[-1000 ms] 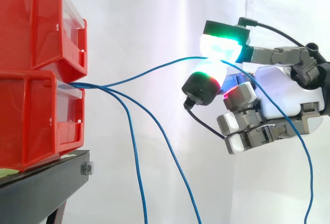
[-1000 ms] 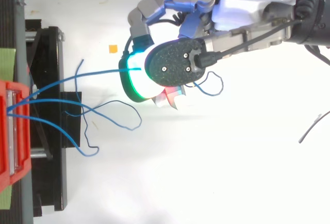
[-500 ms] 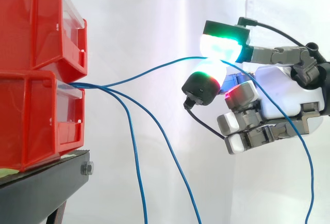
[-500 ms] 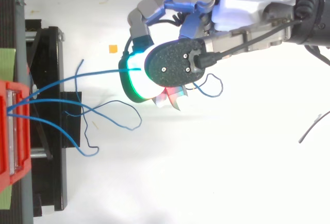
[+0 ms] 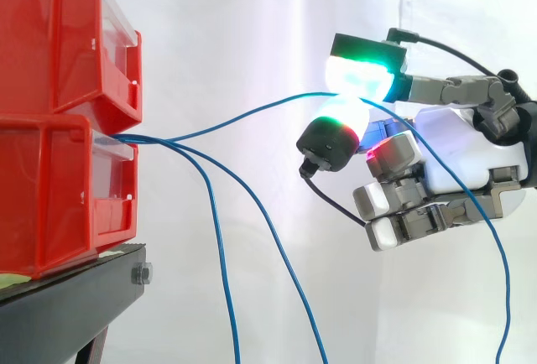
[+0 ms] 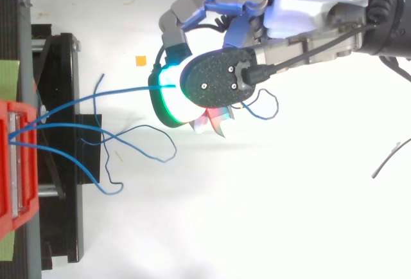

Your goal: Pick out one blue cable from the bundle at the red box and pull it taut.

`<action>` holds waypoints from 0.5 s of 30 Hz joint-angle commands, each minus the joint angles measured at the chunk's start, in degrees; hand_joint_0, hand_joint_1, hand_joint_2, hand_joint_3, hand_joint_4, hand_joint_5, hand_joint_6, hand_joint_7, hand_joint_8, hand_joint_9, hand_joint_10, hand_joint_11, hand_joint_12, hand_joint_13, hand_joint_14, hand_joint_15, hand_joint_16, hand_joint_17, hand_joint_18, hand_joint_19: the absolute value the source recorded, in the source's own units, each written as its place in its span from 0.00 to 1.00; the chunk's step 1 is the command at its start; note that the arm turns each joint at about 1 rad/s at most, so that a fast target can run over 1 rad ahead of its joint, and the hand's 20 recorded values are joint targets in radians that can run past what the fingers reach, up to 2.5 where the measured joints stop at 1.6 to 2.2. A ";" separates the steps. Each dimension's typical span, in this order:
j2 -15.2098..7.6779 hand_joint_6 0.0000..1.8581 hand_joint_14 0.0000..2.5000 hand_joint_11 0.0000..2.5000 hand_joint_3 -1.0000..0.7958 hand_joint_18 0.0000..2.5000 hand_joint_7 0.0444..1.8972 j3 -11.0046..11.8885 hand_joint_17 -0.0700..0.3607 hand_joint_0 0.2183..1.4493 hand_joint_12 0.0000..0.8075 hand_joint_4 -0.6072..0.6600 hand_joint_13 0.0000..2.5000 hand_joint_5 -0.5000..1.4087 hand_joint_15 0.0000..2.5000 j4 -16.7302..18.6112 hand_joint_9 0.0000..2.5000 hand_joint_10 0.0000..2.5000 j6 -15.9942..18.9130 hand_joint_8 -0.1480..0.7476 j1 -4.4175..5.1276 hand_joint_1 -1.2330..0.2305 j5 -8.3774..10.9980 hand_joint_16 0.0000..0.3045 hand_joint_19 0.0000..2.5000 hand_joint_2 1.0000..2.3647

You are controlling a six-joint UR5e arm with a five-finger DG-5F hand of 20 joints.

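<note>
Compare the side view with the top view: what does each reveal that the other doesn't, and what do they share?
From the side: two red bins stacked on the black stand; the pinched blue cable climbs in a slight bow from the lower bin, while two other cables droop downward. From the top: the loose cables' ends curl beside the stand, and an orange scrap lies nearby. Both: the hand with fingers pinching one blue cable.
</note>
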 commanded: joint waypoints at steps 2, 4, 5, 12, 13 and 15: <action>0.00 0.49 0.01 0.32 0.55 0.30 0.73 -0.03 0.34 0.34 0.27 0.30 0.41 0.17 0.23 0.00 0.50 0.01 0.00 0.46 0.02 0.36 0.00 0.11 0.26 0.02; 0.00 0.49 0.01 0.32 0.55 0.30 0.73 -0.03 0.34 0.34 0.27 0.31 0.41 0.17 0.22 0.00 0.50 0.01 0.00 0.46 0.02 0.36 0.00 0.11 0.26 0.02; 0.00 0.49 0.01 0.31 0.54 0.30 0.73 -0.03 0.34 0.34 0.27 0.30 0.41 0.17 0.23 0.00 0.50 0.01 0.00 0.46 0.02 0.36 0.00 0.11 0.26 0.02; 0.00 0.49 0.01 0.32 0.55 0.30 0.73 -0.03 0.34 0.34 0.26 0.31 0.41 0.17 0.22 0.00 0.51 0.01 0.00 0.46 0.02 0.36 0.00 0.11 0.26 0.02; 0.00 0.49 0.01 0.32 0.54 0.30 0.73 -0.03 0.34 0.34 0.26 0.31 0.41 0.17 0.22 0.00 0.51 0.01 0.00 0.46 -0.07 0.36 0.00 0.11 0.26 0.02; 0.00 0.49 0.01 0.31 0.55 0.30 0.73 0.06 0.34 0.34 0.26 0.31 0.41 0.17 0.22 0.00 0.51 0.01 0.00 0.46 0.02 0.36 0.00 0.11 0.26 0.02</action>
